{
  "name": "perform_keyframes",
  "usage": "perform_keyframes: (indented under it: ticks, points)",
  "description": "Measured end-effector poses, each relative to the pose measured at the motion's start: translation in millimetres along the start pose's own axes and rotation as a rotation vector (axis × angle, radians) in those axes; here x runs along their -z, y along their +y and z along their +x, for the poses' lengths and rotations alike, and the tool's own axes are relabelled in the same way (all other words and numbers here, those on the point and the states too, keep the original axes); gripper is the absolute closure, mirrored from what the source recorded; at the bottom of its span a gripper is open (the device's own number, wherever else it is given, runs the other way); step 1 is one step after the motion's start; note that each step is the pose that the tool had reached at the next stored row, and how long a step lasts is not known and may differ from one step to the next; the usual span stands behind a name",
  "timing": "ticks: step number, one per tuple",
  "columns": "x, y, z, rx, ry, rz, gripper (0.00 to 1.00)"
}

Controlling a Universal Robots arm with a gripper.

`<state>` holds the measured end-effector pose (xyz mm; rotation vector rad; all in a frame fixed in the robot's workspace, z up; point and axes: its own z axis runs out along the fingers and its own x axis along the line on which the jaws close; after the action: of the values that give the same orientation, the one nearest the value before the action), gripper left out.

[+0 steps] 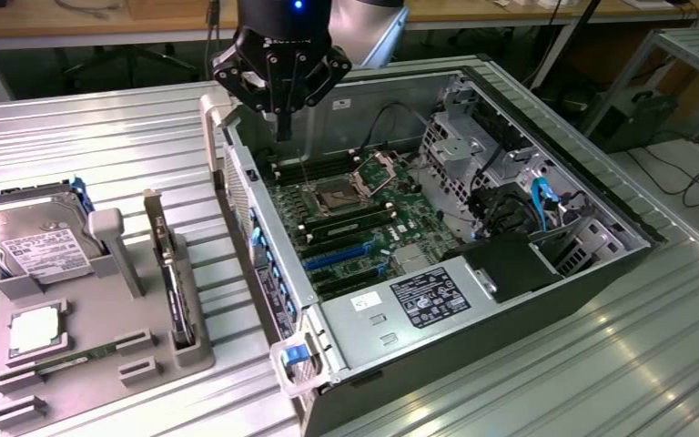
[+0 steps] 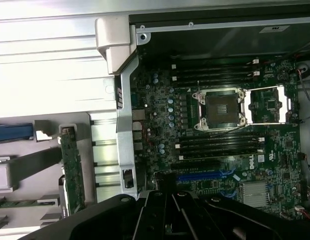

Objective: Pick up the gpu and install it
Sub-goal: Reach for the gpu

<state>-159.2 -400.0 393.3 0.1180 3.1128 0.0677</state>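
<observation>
Gripper (image 2: pixel 165 189) linkage is closest to the lens in the wrist view: black, fingers pressed together, nothing clamped between them. Past it the open PC case (image 2: pixel 123 125) and its motherboard (image 2: pixel 215 150) are seen, with the blue expansion slot (image 2: pixel 205 176) unoccupied near the fingertips. The gpu (image 2: pixel 72 170) is seen outside the case wall, stood on its long edge in a grey holder (image 2: pixel 32 162), reading as a narrow green strip with small dark parts. In the exterior view, the gripper (image 1: pixel 285 130) is hung over the case's (image 1: pixel 604 264) far corner on the exterior view's left, fingers closed and empty, above the motherboard (image 1: pixel 362 223). The gpu (image 1: pixel 174 273) is slotted upright in the grey holder (image 1: pixel 106 382) to the exterior view's left of the case, well apart from the gripper and untouched: thin flat green board, dark components, silver bracket at its far end. A hard drive (image 1: pixel 40 238) and a RAM stick (image 1: pixel 83 353) are kept in the same holder. Step is judged as approach ahead of the pick; nothing is picked or installed. A grasp would call for the fingers to be opened and lined up across the card's thin top edge, clear of the holder posts.
</observation>
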Motion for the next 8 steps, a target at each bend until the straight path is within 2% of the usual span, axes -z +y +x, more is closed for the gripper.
perform_keyframes:
  ticks: [8]
  points:
    - [0.2,-0.6,4.5,0.000,0.0000,0.0000,0.89]
